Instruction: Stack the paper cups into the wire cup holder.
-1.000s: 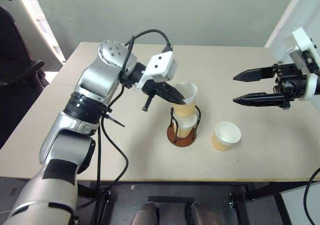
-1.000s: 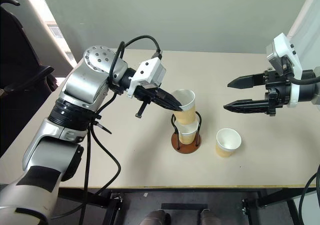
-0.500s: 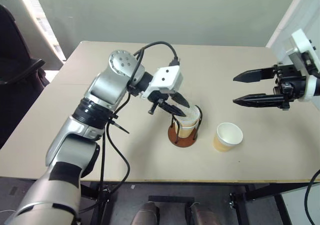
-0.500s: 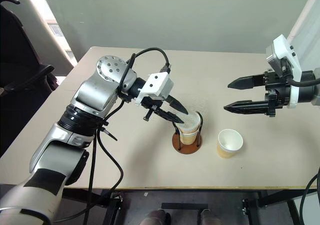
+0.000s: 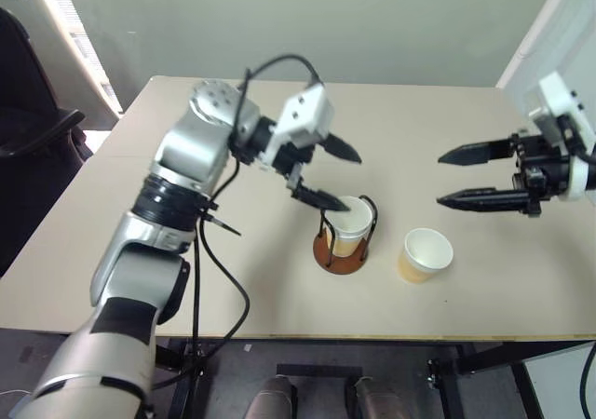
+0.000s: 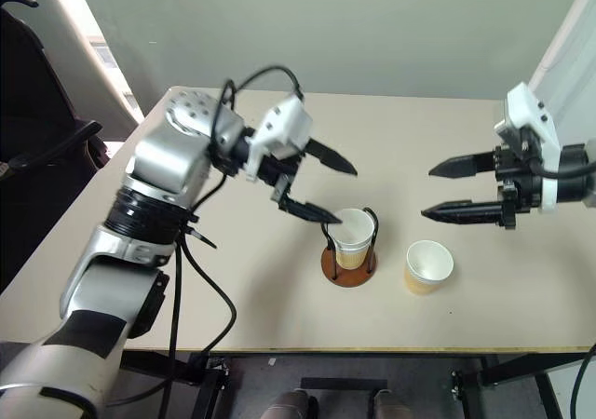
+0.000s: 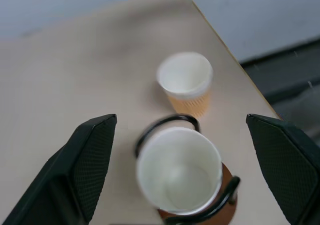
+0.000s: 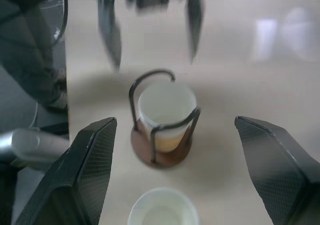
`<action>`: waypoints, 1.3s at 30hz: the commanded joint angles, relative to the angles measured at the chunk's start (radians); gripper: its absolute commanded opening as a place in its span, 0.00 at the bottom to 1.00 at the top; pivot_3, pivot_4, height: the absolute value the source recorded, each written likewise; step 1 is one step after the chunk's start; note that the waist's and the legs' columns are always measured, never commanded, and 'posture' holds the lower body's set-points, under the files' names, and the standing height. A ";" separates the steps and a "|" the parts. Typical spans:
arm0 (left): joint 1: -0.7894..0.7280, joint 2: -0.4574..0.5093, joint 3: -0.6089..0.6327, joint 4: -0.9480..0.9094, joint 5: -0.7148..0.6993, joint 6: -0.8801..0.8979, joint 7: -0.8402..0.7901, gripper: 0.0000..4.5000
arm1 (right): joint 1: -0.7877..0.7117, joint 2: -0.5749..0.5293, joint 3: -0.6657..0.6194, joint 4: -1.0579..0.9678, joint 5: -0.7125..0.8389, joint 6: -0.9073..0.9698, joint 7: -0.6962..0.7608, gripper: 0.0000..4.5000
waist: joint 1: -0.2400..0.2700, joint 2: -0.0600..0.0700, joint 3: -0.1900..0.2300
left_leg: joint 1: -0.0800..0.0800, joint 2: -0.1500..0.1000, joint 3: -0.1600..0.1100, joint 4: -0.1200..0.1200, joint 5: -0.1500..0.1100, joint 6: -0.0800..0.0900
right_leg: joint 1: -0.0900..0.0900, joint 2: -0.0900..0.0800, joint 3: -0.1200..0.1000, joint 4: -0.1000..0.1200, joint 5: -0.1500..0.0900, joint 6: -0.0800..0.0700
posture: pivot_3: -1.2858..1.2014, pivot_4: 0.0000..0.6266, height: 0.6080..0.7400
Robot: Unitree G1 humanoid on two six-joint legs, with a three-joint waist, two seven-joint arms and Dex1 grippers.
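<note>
Left arm: we see it reach from the table's left side toward the middle, elbow bent, forearm angled across and the wrist turned so the left gripper (image 5: 332, 174) points to the right and a little downward.
Left jaws: wide apart, holding nothing; the lower finger's tip lies just at the rim of the top cup, the upper finger stands well above it (whether the lower tip actually touches the rim, we cannot tell).
Right arm: it comes in from the right edge, held above the table, with the right gripper (image 5: 450, 175) pointing left toward the holder.
Right jaws: spread apart and empty, one finger above the other, well clear of every cup.
Wire cup holder (image 5: 342, 254): it stands upright near the middle of the table (image 5: 140, 251), its reddish-brown base flat on the surface and its black wire loops rising around the cups.
Stacked cups (image 5: 352, 220): nested inside the holder, the top one's white rim about level with the wire tops (we count the nested cups only by the tan band below the rim).
Loose cup (image 5: 426, 254): upright on the table just to the right of the holder, apart from it, mouth up.
</note>
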 commanded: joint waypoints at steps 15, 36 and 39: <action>0.154 0.242 0.148 -0.039 -0.004 -0.052 0.041 0.99 | 0.256 -0.111 0.188 -0.164 -0.339 -0.259 -0.035 0.87 | 0.002 0.001 0.000 | 0.002 -0.001 0.000 0.002 -0.003 0.003 | 0.002 -0.001 0.001 0.001 0.002 0.001 | 0.52 0.24 1.00; 0.173 0.270 0.139 -0.029 0.032 -0.093 0.052 1.00 | 0.161 0.025 0.414 -0.101 -0.626 -0.443 0.047 0.17 | -0.006 0.001 0.000 | 0.003 -0.001 0.000 0.001 -0.003 0.003 | 0.002 -0.001 0.000 0.000 0.002 0.000 | 0.52 0.24 1.00; 0.168 0.273 0.138 -0.020 0.036 -0.103 0.048 1.00 | 0.166 0.015 0.390 -0.115 -0.602 -0.438 0.074 0.00 | -0.007 0.001 0.000 | 0.003 -0.001 0.000 0.001 -0.003 0.003 | 0.002 -0.001 0.000 0.000 0.002 0.000 | 0.52 0.24 1.00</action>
